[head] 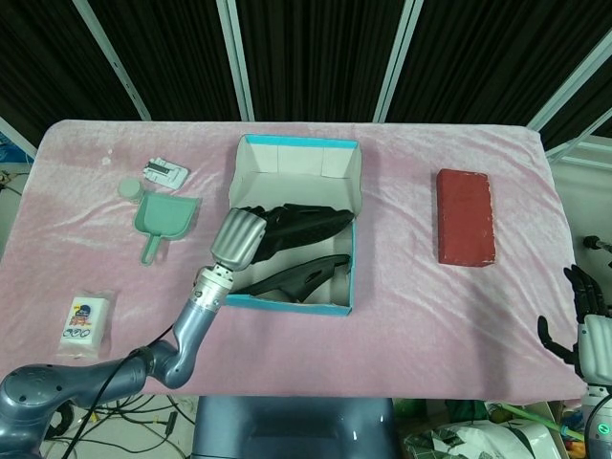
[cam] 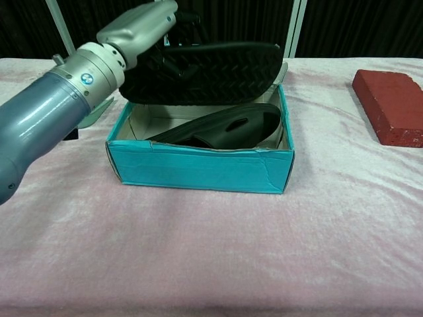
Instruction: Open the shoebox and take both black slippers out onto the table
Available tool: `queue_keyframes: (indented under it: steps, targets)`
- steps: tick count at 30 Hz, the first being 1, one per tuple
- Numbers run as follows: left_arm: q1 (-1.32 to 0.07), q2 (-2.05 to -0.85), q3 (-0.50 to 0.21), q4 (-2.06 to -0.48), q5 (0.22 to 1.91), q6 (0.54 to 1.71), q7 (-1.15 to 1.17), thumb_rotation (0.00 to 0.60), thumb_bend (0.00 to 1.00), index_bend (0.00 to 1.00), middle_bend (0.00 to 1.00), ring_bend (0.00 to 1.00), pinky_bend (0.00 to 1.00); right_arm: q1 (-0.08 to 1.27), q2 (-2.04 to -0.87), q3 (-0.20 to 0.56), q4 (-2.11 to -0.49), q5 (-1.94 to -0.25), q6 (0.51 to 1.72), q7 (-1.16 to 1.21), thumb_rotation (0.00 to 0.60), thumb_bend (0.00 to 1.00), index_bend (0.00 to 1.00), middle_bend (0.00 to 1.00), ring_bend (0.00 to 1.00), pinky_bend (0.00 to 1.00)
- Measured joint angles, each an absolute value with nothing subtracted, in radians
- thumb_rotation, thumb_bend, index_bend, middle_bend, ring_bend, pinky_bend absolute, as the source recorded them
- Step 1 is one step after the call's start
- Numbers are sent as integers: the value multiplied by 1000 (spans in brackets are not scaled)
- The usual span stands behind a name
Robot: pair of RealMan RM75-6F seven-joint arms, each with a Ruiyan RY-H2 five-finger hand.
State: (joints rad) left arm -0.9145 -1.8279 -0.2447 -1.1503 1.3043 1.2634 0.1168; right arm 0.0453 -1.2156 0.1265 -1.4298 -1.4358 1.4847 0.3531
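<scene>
Left hand (cam: pixel 135 30) covers the heel end of the raised slipper (cam: pixel 205 72), so I can't see how the fingers wrap it. Second slipper (cam: pixel 225 129) partly hid behind the shoebox (cam: pixel 198 168) front wall. Right hand (head: pixel 590 335) cut by head view's edge, not in chest view; it's open, fingers spread. Label on the packet (head: pixel 87 320) too small to read.

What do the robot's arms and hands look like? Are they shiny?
Yes, a bit shiny. The left arm is a smooth, rounded blue-grey tube with a pale silver wrist ring bearing a small blue round mark. Its left hand has a silver-grey shell. A black cable runs along the arm. The right hand, at the table's edge, is white with black fingers.
</scene>
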Motion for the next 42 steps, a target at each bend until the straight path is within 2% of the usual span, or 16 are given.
queue_keyframes:
  steps: [7,11,17,24,26,27,29,31,35,39,42]
  targets:
    - [-829,-1776,-273,-1208,1387,1450,7,600,594,478,651,542,660,58,-1213,129,-1432,-1439,1473,347,600,375,0,31,9,208]
    - [-750,-1699,-272,-1280,1379,1488,43,600,591,465,646,541,658,69,-1215,132,-1428,-1443,1463,347,600,374,0,31,9,208]
    - [-639,-1630,-247,-1297,1266,1460,93,600,588,449,641,539,657,97,-1228,137,-1414,-1451,1439,353,600,375,0,31,10,208]
    - [-581,-1665,-232,-1166,1143,1358,100,600,584,431,631,536,656,137,-1236,139,-1413,-1487,1420,346,600,375,0,31,10,208]
    - [-572,-1693,-235,-1123,1117,1329,100,600,501,389,582,492,630,145,-1230,138,-1419,-1500,1418,344,600,374,0,31,9,208]
    - [-568,-1703,-236,-1112,1106,1317,102,600,400,345,525,439,596,152,-1223,138,-1427,-1510,1417,343,600,374,0,31,9,208]
    - [-562,-1709,-239,-1108,1088,1295,111,600,130,210,325,250,439,164,-1210,139,-1440,-1524,1414,341,600,356,0,31,10,208]
    - [-556,-1701,-241,-1131,1080,1286,122,600,30,137,215,136,306,179,-1194,142,-1458,-1540,1411,340,600,311,0,31,9,208]
    - [-538,-1657,-242,-1221,1082,1295,151,600,1,110,186,87,183,219,-1157,153,-1508,-1578,1398,334,600,207,0,32,9,208]
    - [-508,-1581,-233,-1353,1111,1336,184,600,0,114,188,72,152,287,-1113,166,-1588,-1628,1354,320,600,128,5,40,9,208]
    - [-479,-1494,-211,-1475,1153,1366,212,600,0,130,181,66,120,357,-1088,178,-1648,-1655,1282,304,600,113,17,62,9,208]
